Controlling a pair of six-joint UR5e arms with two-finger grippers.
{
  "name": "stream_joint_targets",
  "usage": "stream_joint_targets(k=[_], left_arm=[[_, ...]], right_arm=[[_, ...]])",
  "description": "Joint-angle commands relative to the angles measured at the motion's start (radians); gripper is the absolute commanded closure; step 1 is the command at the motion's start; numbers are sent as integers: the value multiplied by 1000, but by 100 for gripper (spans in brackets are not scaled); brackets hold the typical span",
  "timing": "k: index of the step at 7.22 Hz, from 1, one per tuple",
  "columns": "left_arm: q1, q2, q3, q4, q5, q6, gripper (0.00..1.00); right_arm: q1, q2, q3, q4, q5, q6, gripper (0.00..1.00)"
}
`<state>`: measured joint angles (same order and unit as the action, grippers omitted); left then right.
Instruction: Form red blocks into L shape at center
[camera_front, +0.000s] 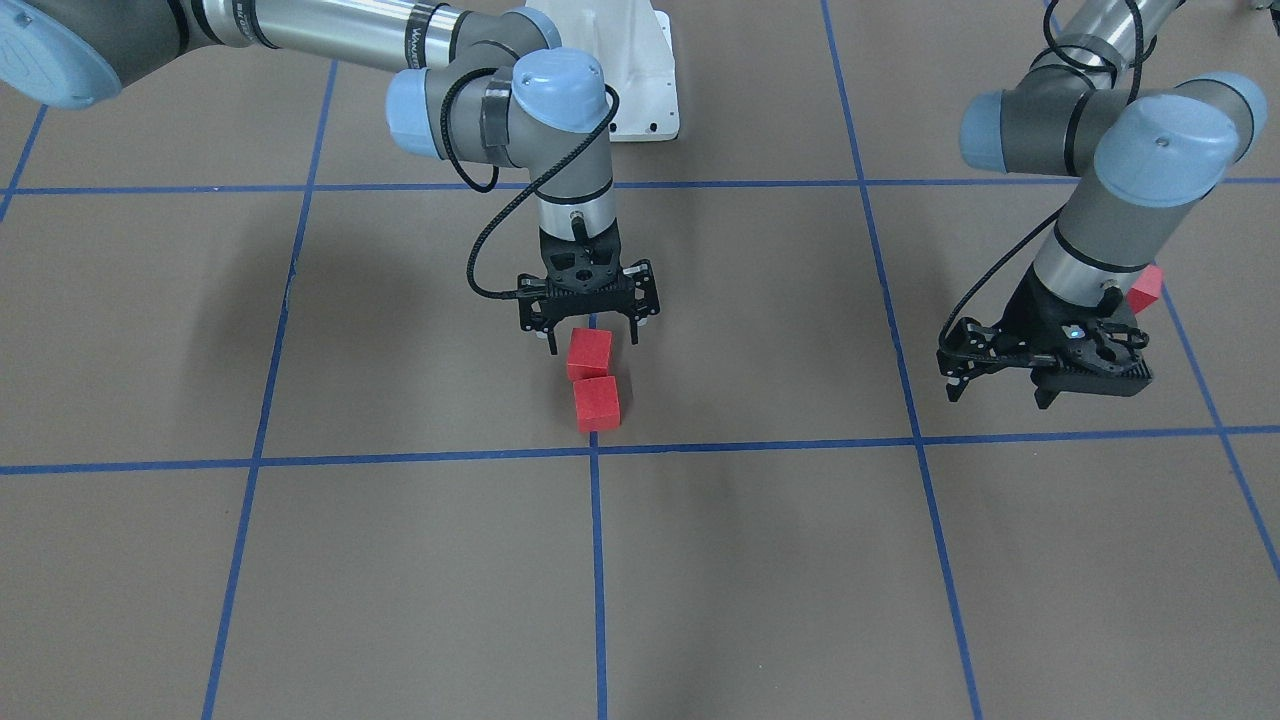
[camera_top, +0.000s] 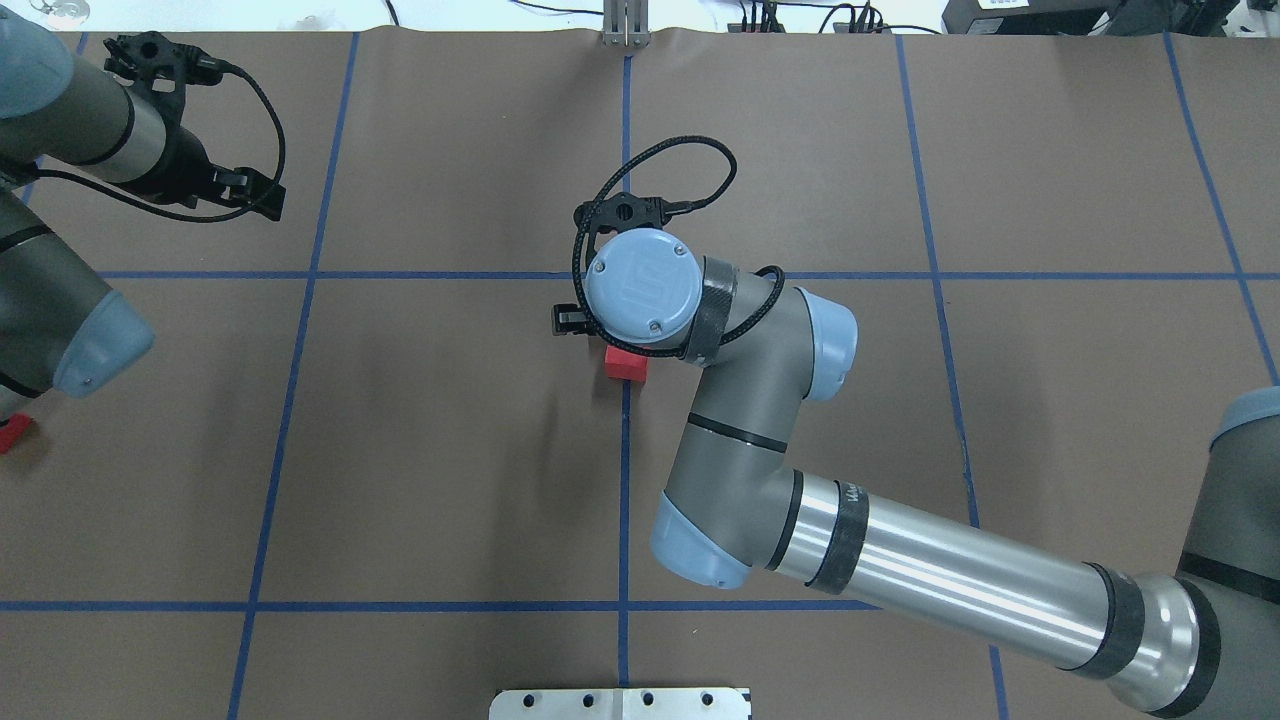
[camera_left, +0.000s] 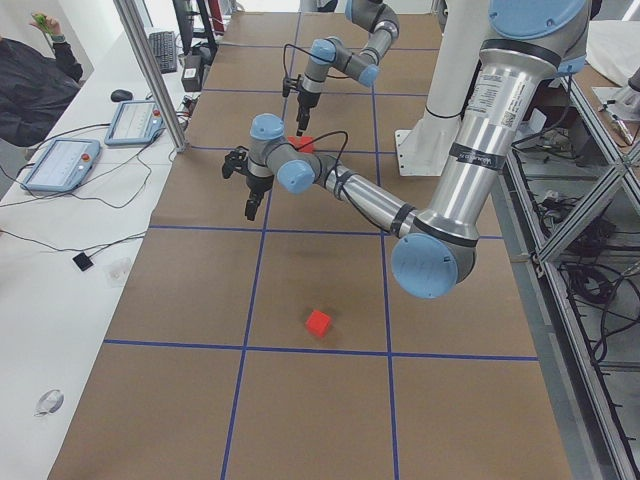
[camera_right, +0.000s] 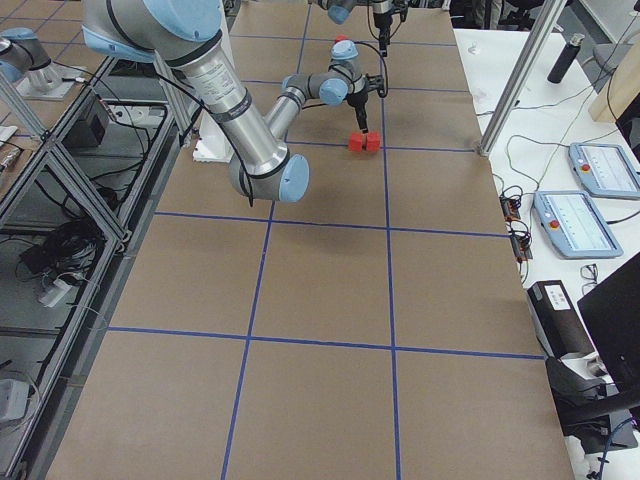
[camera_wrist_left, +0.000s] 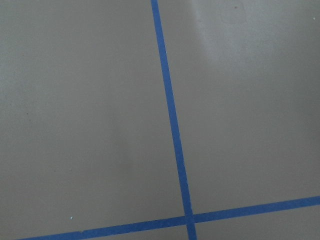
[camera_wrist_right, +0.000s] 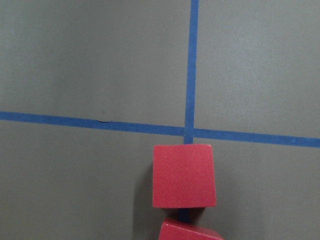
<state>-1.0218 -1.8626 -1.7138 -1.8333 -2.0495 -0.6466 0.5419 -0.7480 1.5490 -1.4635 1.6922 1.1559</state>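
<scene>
Center: crossing of blue tape lines (camera_front: 595, 450).
Red blocks: near block (camera_front: 597, 402) and far block (camera_front: 589, 353) close together on the tape line, just robot-side of center; third block (camera_front: 1145, 290) well apart.
Right gripper (camera_front: 592, 338): fingers spread, over far block.
Left gripper (camera_front: 997, 393): fingers spread, holding nothing, well away from third block.

Overhead view: the right arm's wrist (camera_top: 640, 285) covers the central red blocks (camera_top: 627, 366) except one corner; the third red block (camera_top: 8, 436) is cut by the left edge. Right wrist view: the lower block (camera_wrist_right: 188, 233) is cut by the bottom edge.
</scene>
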Motion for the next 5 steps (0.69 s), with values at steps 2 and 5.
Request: stream_joint_targets(k=[2,5], left_arm=[[-70,262,-169,-7,-52,157,0],[-73,625,-191,-390,-101,223,0]], right_arm=[[125,-71,155,-150,124,-134,2],[151,-125,158,-140,144,-162,1]])
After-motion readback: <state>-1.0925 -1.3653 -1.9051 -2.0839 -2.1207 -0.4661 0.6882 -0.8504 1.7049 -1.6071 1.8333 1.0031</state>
